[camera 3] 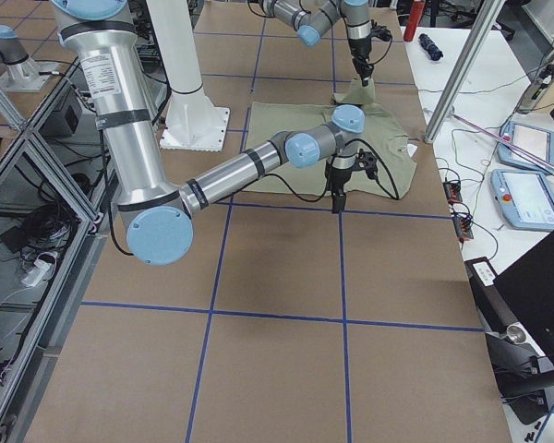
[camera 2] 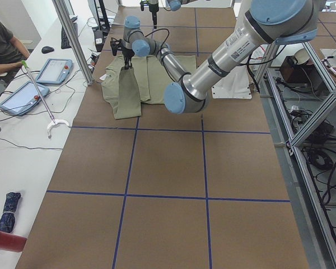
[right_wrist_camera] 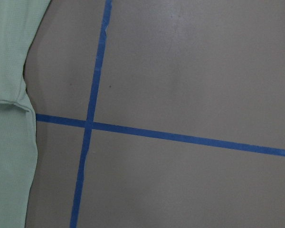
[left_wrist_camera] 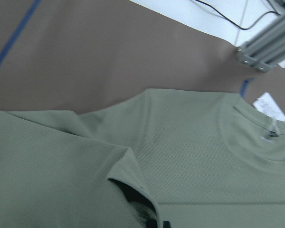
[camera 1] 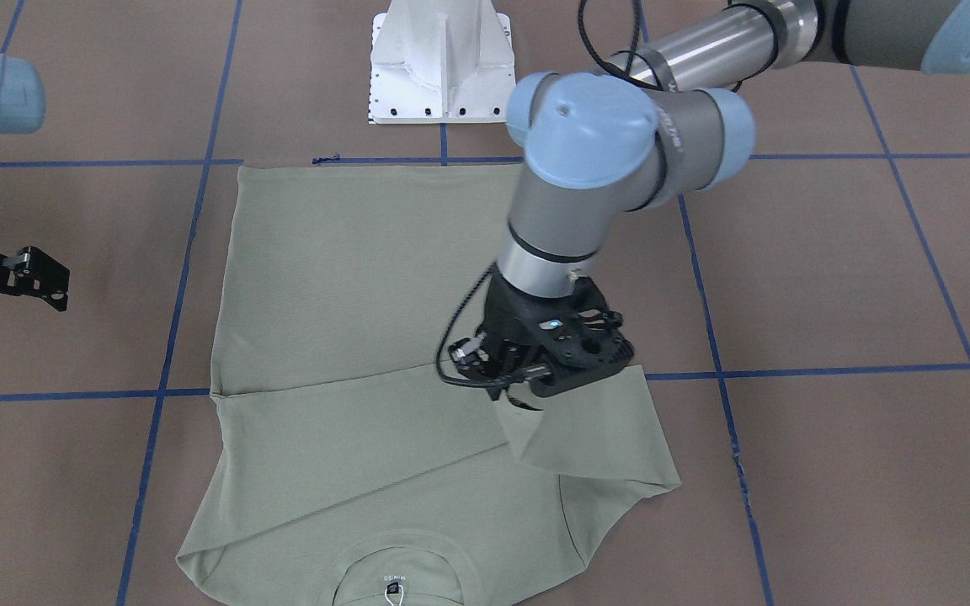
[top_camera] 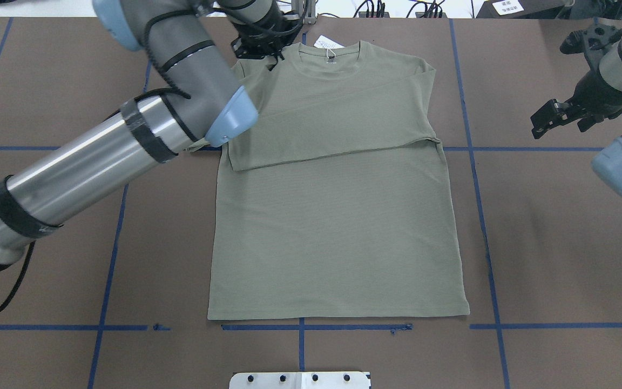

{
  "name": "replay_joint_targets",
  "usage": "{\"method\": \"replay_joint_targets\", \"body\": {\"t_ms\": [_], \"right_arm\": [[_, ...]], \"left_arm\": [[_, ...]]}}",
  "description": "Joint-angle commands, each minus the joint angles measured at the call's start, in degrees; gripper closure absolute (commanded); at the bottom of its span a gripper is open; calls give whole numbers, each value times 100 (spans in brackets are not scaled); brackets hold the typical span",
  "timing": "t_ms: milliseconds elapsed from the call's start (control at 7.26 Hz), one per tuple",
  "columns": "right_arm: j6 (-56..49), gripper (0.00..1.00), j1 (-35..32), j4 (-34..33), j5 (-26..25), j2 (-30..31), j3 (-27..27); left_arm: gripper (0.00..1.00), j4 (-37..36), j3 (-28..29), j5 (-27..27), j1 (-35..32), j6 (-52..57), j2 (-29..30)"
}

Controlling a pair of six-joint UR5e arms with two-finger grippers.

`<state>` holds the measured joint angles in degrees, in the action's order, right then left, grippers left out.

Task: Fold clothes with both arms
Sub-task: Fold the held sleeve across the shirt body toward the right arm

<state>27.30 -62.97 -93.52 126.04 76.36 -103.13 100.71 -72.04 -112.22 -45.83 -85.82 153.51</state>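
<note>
I see the shirt (top_camera: 338,227) spread flat on the brown table (top_camera: 559,243), filling the middle of the overhead view with its collar at the top and its hem near the bottom. One sleeve (top_camera: 332,129) is folded slantwise across the chest, and its cuff ends at the shirt's left edge. The left gripper (camera 1: 523,383) is clenched on the cuff of the other sleeve (camera 1: 586,429) and holds it off the table, so the cloth hangs from the jaws and drapes back to the shoulder. The left side camera shows this best.

The right gripper (top_camera: 551,116) hangs at the right edge of the overhead view. Its fingers are spread, it carries nothing, and it sits well apart from the shirt over bare table and blue tape lines (top_camera: 484,216).

The left arm's elbow (top_camera: 203,102) blocks the shirt's upper left corner from overhead, and its wrist covers part of the torso in the front-facing view.

A white hang tag (top_camera: 326,42) lies just beyond the collar. The white pedestal base (camera 1: 441,63) stands at top centre of the front-facing view, just past the hem.

Along the left of the left side view I see:
- two tablets (camera 2: 59,70) on a white bench
- a person (camera 2: 3,39) seated at the upper left
- a red cylinder (camera 2: 5,240) at the lower left
- a dark folded bundle (camera 2: 10,203), also at the lower left
</note>
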Motion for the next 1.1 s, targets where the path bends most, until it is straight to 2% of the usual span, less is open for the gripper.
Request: {"method": "replay_joint_targets", "body": {"t_ms": [0,138,276,551,689,827,965], "right_arm": [[29,0,-5,62,0,72,3],[-14,0,-22,62,17,98,12],[-6,0,-23,62,17,116,12],[29,0,-23,62,70,116,3],[29,0,-23,62,79,98,3],[38,0,-23,62,79,81,3],[47,0,-23,62,79,55,3]], "left_arm": [[100,315,698,-2,608,-784,890],[100,831,1196,16,732,-961,952],[100,1245,1593,381,855,-1024,962],[100,1468,1973,613,1127,-1295,1198],[100,1704,2340,979,1408,-1506,1512],[49,2185,2622,1348,1619,-1491,1646],[0,2746,2642,1343,1656,-1168,1613]]}}
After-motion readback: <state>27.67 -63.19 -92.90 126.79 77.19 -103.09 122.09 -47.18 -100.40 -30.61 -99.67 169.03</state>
